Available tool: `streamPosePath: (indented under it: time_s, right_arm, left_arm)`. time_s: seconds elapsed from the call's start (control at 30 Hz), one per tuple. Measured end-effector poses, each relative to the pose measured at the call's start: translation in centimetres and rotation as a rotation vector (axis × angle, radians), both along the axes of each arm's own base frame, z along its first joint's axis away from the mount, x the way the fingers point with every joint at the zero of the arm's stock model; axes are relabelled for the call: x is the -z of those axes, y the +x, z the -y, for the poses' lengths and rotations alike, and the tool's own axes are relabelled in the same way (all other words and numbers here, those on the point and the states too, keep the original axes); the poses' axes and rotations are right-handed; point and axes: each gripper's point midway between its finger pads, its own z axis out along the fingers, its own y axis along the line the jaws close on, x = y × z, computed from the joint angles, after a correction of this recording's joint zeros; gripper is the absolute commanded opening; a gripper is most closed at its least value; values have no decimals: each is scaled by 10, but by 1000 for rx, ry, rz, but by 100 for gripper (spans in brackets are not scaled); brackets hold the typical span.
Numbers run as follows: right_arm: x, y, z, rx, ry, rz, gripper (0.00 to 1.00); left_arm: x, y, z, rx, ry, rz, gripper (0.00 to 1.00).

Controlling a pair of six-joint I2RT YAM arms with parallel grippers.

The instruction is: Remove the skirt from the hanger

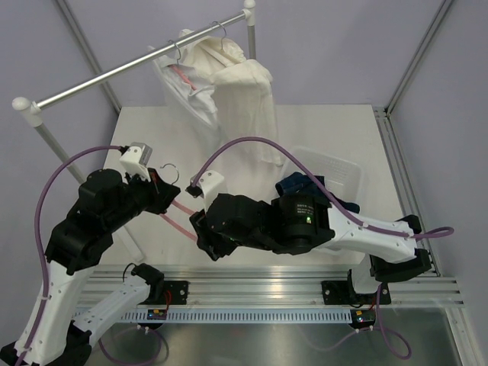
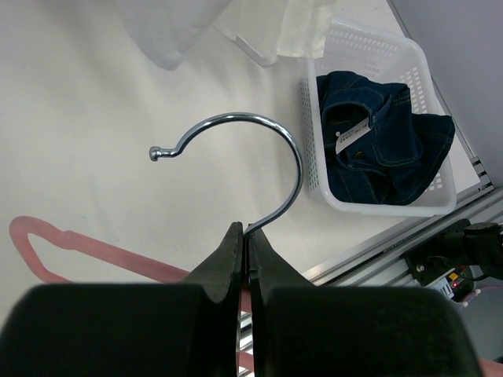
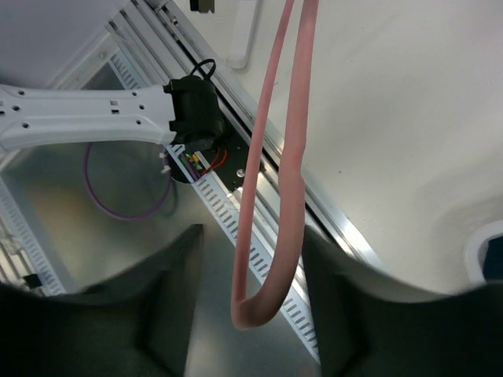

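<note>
Low in the left wrist view, the left gripper [image 2: 245,237] pinches the hook neck of the bare pink hanger [image 2: 102,250], its bar ending between the spread fingers of the right gripper [image 3: 250,251] (apparently untouched), while the skirt [image 2: 385,141] lies in the basket [image 2: 377,47] upper right.

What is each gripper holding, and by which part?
Left gripper: the hanger, at the base of its hook. Right gripper: open, holding nothing.
</note>
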Motion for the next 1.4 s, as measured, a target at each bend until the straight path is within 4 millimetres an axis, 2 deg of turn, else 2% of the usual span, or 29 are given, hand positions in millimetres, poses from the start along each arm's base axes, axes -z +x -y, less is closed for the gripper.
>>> streamPosePath:
  time_s: [0.03,0.07,0.1,0.13,0.17,0.2,0.23,0.4,0.5,0.67,0.9,1.0,1.17,1.4]
  right_arm:
    - [4,0,0,-4,-11,3,32]
    - [7,-1,0,-7,-20,0,14]
    - [10,-2,-1,-5,-24,-7,0]
    - [13,-2,-2,2,-26,-12,0]
    - [17,0,0,9,-38,-6,0]
    - [21,2,2,18,-48,-4,0]
    - [22,1,2,13,-49,-9,0]
    - [29,-1,1,8,-50,-9,0]
    - [27,1,0,13,-40,0,0]
    - [13,10,-7,38,-15,46,0]
    - [-26,45,-37,110,62,176,0]
    - [-36,75,-48,153,95,217,0]
    - [-51,122,-60,209,137,314,0]
    - [-63,138,-94,163,186,438,0]
  left_arm:
    - [-1,-1,0,0,0,0,0]
    - [-2,-1,-1,0,-1,2,0]
    - [-3,-2,-1,2,0,6,3]
    - [-5,-3,-1,4,-2,12,16]
    - [-5,-4,-3,1,-1,17,38]
    - [-5,-5,-5,1,6,24,79]
    - [-7,-7,-4,7,1,34,99]
    - [-18,-16,-6,6,-39,62,99]
    - [-32,-20,-14,-35,-64,80,99]
    - [-68,-35,-44,-194,-166,157,99]
    - [-124,-98,-91,-300,-440,382,99]
    - [-138,-110,-99,-315,-498,422,99]
    - [-140,-109,-100,-328,-517,418,99]
    - [-120,-99,-95,-340,-493,357,99]
